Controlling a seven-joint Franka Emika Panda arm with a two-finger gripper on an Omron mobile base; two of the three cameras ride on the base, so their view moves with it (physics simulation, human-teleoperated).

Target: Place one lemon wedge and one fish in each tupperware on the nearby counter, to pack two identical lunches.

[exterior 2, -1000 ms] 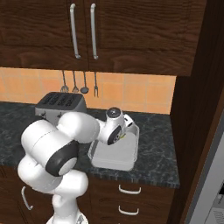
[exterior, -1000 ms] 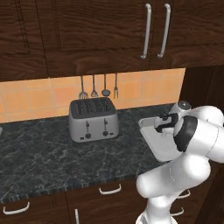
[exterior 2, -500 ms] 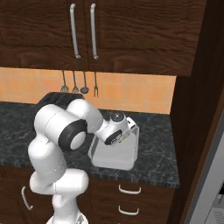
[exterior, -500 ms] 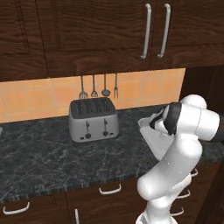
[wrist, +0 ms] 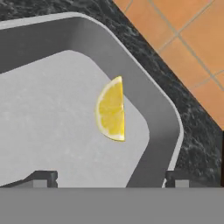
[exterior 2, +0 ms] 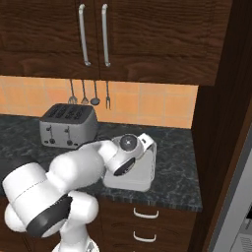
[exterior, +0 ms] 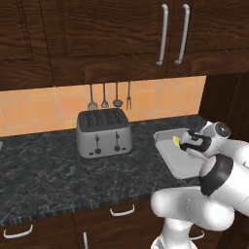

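On the counter, near its right end, I see a grey tupperware set flat so it can take food from above. My gripper hangs over it with jaws spread wide and nothing between them, so I judge the lemon wedge released. That wedge lies on the tupperware floor near a rounded corner, yellow, pale-rinded, cut face up.
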